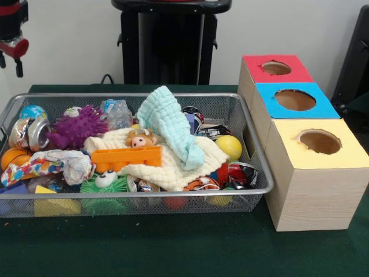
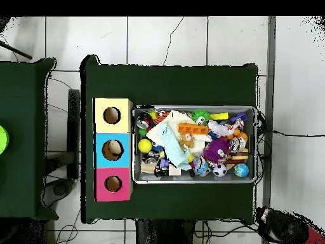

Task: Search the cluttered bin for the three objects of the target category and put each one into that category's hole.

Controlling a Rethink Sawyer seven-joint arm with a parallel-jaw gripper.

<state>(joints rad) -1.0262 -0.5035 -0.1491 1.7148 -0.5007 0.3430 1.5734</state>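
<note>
A wire mesh bin (image 1: 144,95) (image 2: 256,146) holds a heap of toys. On top lie a mint cloth (image 1: 170,124), a cream cloth (image 1: 173,167), an orange block (image 1: 127,156) and a small stuffed animal (image 1: 140,138). A yellow ball (image 1: 229,146) (image 2: 145,145) rests at the end nearest the boxes. A purple spiky toy (image 1: 78,127) (image 2: 219,149), a can (image 1: 31,134) and a globe ball (image 1: 33,112) sit at the other end. My gripper (image 1: 16,57) hangs drawn back at the top left of the front view, well away from the bin.
Beside the bin stand three boxes with round holes: red (image 1: 253,63) (image 2: 98,184), blue (image 1: 268,98) (image 2: 98,149) and yellow (image 1: 288,138) (image 2: 98,115). Something pale shows inside the blue box's hole from overhead. Green cloth (image 1: 173,248) covers the table.
</note>
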